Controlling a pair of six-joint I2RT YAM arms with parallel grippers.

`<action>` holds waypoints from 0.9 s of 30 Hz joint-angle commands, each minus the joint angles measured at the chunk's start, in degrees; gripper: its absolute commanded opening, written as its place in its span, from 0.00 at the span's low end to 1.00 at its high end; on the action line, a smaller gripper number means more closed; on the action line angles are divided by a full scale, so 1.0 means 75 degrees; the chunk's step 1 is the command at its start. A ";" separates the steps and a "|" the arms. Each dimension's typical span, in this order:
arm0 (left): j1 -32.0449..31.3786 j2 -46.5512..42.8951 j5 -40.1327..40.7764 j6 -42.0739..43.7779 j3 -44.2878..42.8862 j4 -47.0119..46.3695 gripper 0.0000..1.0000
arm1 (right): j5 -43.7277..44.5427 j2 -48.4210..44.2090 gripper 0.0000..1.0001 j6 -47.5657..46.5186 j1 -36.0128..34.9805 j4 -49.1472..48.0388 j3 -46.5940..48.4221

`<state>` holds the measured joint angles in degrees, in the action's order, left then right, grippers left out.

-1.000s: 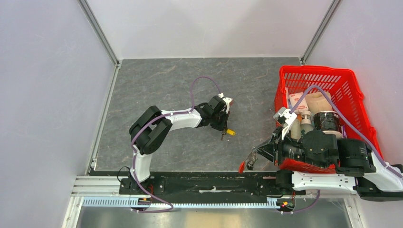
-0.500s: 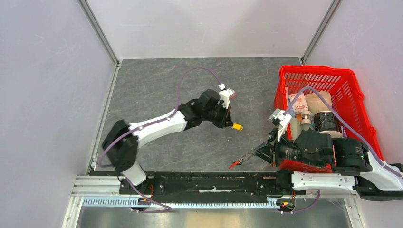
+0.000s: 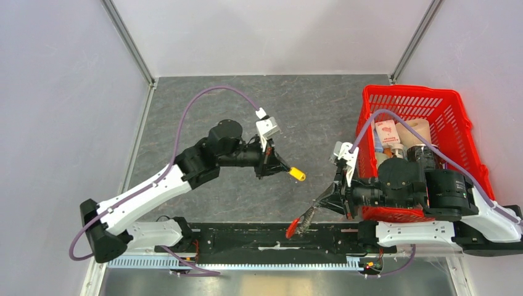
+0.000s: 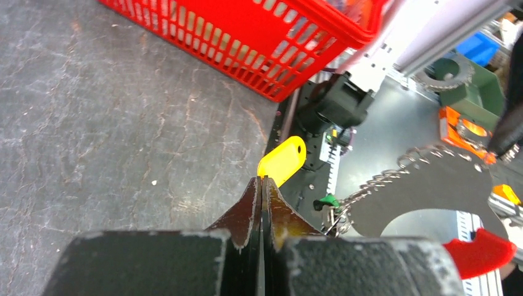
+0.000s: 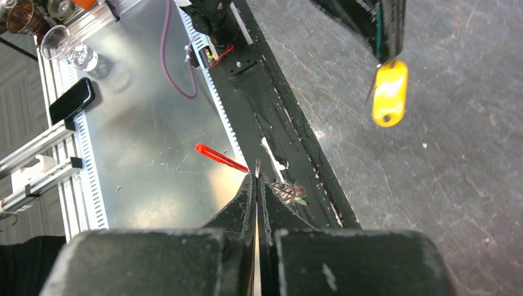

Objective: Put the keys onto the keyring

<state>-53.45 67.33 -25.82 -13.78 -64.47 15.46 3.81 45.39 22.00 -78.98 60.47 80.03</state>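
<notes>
Top cam: fixed overhead at near side, sees whole grey stone-look counter (image 3: 203, 111). Left wrist cam: close behind left claw (image 4: 262, 180), facing red plastic mesh basket (image 4: 247, 37). Right wrist cam: close behind right claw (image 5: 256, 177), facing counter's near edge. All three share yellow plastic key tag (image 3: 298, 174), red-fobbed metal keyring (image 3: 295, 227).

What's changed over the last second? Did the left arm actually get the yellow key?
Yes. The left gripper closed on the yellow-tagged key and lifted it off the table, its elbow swinging out to the left. The right gripper carried the keyring leftward, toward the near edge, shut on it throughout. The red basket stayed put.
</notes>
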 commanded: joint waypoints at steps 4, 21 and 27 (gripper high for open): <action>-0.0055 -0.1285 -0.0428 0.0697 0.0008 0.0830 0.02 | -0.1008 0.0550 0.00 -0.1116 -0.0016 -0.0480 0.0901; -0.0057 -0.2151 -0.0298 0.0321 0.0211 0.0896 0.17 | -0.1417 0.1080 0.00 -0.1545 -0.0016 -0.0803 0.1387; -0.0057 -0.1953 0.0266 0.0320 0.0352 0.1255 0.03 | -0.1227 0.1137 0.00 -0.1446 -0.0016 -0.0842 0.1264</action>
<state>-53.76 52.12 -28.32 -11.00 -62.37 22.55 -6.00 54.35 11.73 -78.98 57.69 88.33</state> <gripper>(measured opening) 0.033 0.007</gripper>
